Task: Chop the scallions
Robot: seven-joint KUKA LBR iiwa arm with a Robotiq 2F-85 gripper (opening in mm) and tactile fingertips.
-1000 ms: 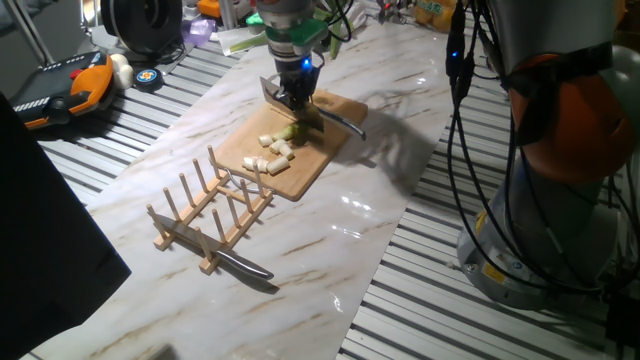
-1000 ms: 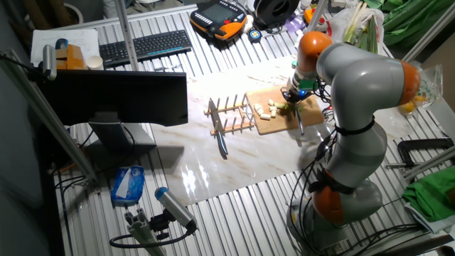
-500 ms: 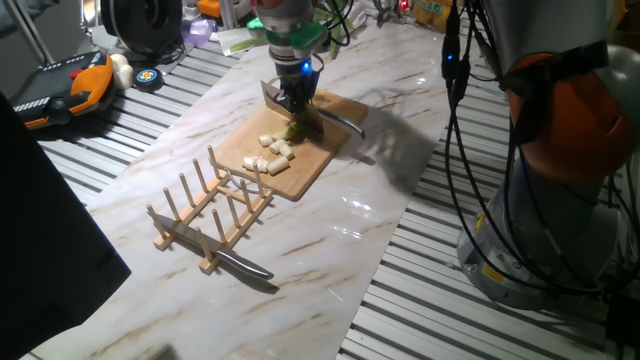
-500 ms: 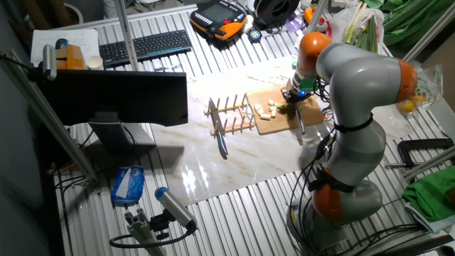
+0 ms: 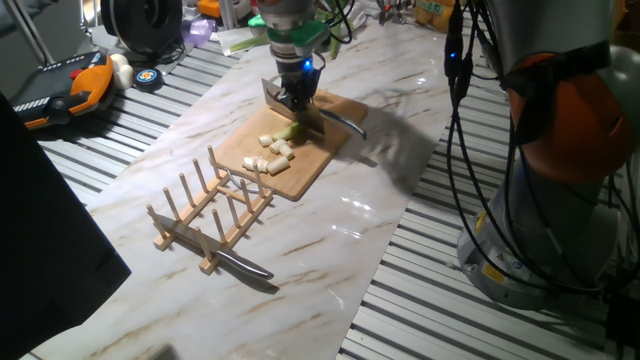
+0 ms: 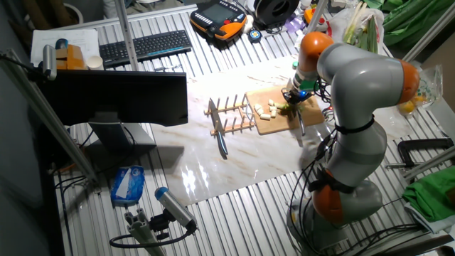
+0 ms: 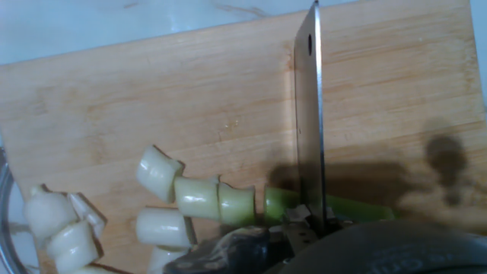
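Your gripper (image 5: 293,100) sits low over the wooden cutting board (image 5: 305,170), and the board is the landmark for everything else here. The jaws are grasping a cleaver (image 7: 310,129); in the hand view you look straight down its thin spine, with the hole near the far end of the blade, and the edge is down on the board.

The scallions (image 7: 335,207) lie across the board under that blade: a light green length of stalk runs out to the right of the cleaver, and a short green stub sits just to its left. Beyond the stub, the cut pieces (image 7: 194,196) lie in a loose row, pale green turning to creamy white, with a few more white pieces bunched near the board's left edge in the hand view. From one fixed view you see the same pieces (image 5: 272,150) scattered on the middle of the board, just in front of the gripper.

Off the board, on the marble tabletop (image 5: 330,250), a wooden dish rack (image 5: 215,205) stands just beside the board's near corner. A second knife (image 5: 243,266) rests in the rack at the end away from the board, its handle sticking out over the tabletop.

In the other fixed view, the arm (image 6: 362,78) bends over the board (image 6: 274,121) from the right.
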